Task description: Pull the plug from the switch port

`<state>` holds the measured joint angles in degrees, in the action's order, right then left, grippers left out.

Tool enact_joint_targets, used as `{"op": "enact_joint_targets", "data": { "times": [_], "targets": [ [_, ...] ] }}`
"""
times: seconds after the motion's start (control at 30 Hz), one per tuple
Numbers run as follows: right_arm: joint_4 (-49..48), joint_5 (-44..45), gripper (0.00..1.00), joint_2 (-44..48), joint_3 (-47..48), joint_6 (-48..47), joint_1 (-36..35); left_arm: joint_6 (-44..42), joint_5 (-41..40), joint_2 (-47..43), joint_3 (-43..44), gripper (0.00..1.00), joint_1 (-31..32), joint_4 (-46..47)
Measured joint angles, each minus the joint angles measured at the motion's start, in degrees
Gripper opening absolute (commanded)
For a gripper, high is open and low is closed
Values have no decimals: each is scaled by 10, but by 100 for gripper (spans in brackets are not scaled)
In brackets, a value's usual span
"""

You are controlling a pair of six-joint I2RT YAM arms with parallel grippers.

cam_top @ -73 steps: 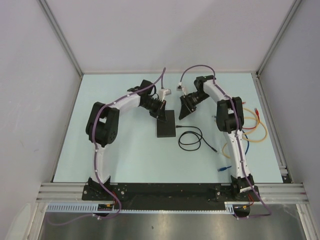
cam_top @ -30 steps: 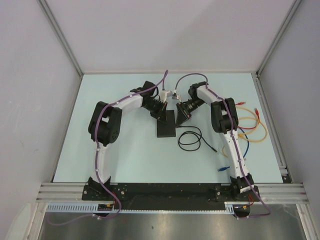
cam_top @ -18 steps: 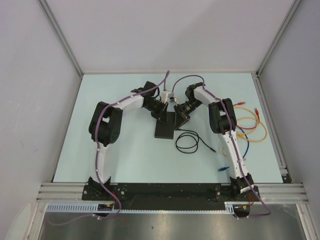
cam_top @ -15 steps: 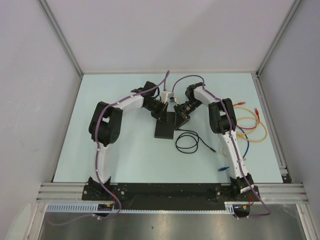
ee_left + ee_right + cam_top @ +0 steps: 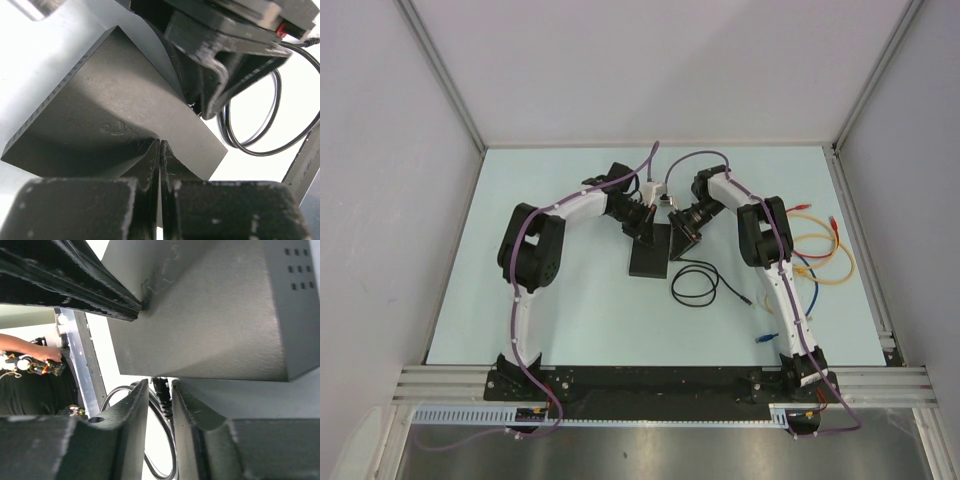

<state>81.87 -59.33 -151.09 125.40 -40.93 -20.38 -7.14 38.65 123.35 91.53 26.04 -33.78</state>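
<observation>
We see the pale surface [image 5: 570, 320] carrying the black switch [image 5: 648, 262] at its centre, a looped black cable [image 5: 695, 285] just beside it. The left tool [image 5: 159, 150], fully closed and empty, rests its tips on the switch top. The right tool [image 5: 160, 384] stands narrowly parted about the plug [image 5: 162, 396]; whether it grips, we cannot tell

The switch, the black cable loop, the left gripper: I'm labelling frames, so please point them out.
switch [image 5: 648, 260], top external view, bare top face.
black cable loop [image 5: 227, 132], left wrist view, the loop's left bend.
left gripper [image 5: 160, 150], left wrist view, between shut fingertips.
</observation>
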Motion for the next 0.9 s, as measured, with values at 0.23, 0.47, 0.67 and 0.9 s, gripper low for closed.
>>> {"op": "enact_joint_targets", "data": {
  "times": [0.23,0.47,0.67,0.9],
  "targets": [
    [-4,12,14,-3,0,20,0,0,-1,0,0,0,0,0],
    [-7,20,8,0,-6,25,-2,-4,-1,0,1,0,1,1],
    [-3,32,6,7,-11,6,2,-4,-4,0,2,0,5,1],
    [14,85,6,43,-64,-18,48,-4,-5,0,2,0,5,2]
  ]
}}
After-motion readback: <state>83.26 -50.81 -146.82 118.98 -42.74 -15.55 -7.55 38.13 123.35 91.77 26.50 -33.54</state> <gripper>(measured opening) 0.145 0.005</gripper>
